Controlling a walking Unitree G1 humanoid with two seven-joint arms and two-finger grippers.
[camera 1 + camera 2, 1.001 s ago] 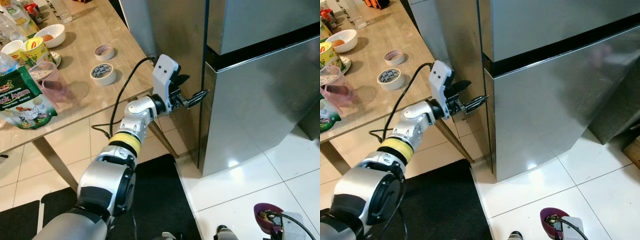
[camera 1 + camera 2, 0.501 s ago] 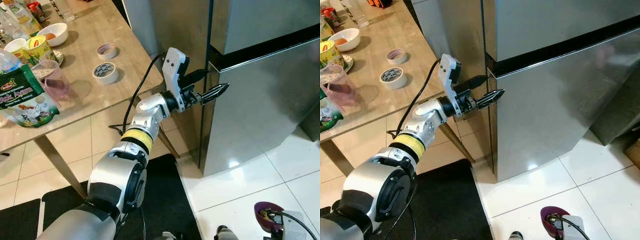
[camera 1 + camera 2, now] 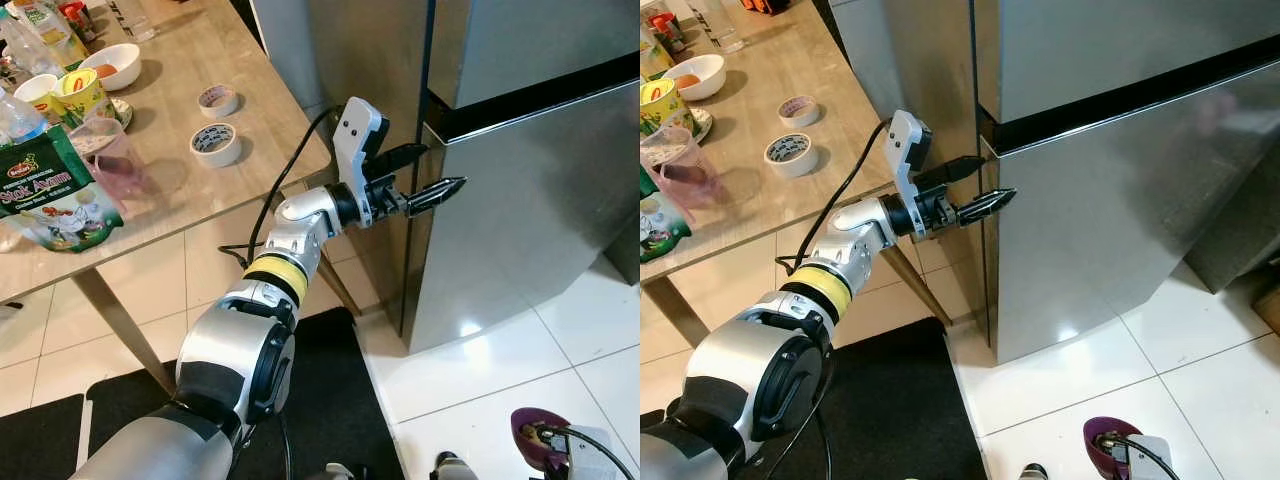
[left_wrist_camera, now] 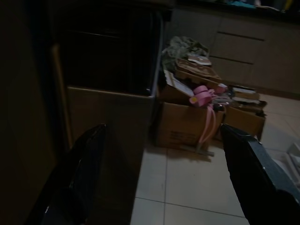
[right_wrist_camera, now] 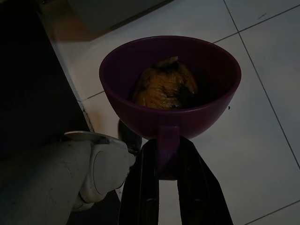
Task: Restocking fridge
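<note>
Ahead, in my left eye view, the fridge (image 3: 530, 170) stands on pale floor tiles (image 3: 500, 370) with both steel doors closed, its long axis upright and a dark seam running across between the upper and lower door. Left of the fridge is a wooden table (image 3: 160, 190) carrying two tape rolls (image 3: 215, 143), a pink jug (image 3: 105, 160), a green packet (image 3: 50, 195), cups and a white bowl (image 3: 108, 65). A black mat (image 3: 310, 400) lies on the floor near the fridge's left corner. My left gripper (image 3: 420, 178) reaches from the table side to the fridge's left edge, just under the seam, fingers parted side by side.

Right eye view: the same left gripper sits at the door edge; whether it touches the steel I cannot tell.

Left wrist view: dark; my fingers (image 4: 255, 178) are spread wide, with cardboard boxes (image 4: 187, 124) and a pink ribbon (image 4: 204, 96) on the tiles beyond the fridge.

Right wrist view: my right gripper (image 5: 168, 164) is clamped on the tab handle of a purple bowl (image 5: 171, 89) with brownish food inside, held upright above the tiles, low and well apart from the fridge.
</note>
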